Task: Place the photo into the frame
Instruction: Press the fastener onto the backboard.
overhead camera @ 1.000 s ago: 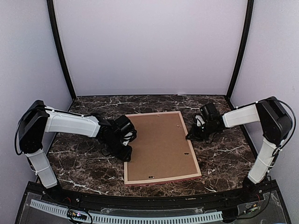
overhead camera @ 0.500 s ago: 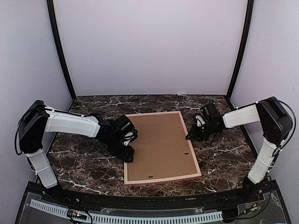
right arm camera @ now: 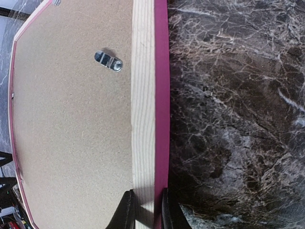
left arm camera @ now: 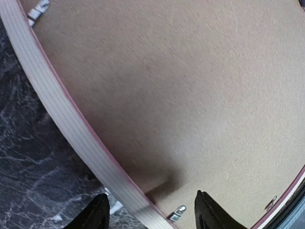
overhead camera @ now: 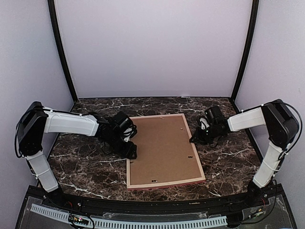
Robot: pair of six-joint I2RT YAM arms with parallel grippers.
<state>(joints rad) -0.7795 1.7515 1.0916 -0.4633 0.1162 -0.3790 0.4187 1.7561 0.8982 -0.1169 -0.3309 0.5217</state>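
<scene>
Here, face down on dark marble table (overhead camera: 228,162): pink-and-pale-wood rectangular picture frame (right arm camera: 143,119), brown backing board (overhead camera: 162,148) uppermost.
Left gripper (left arm camera: 151,211) astride frame's left rail, jaws apart; right gripper (right arm camera: 145,210) at frame's right rail, jaws pinched on it.
</scene>
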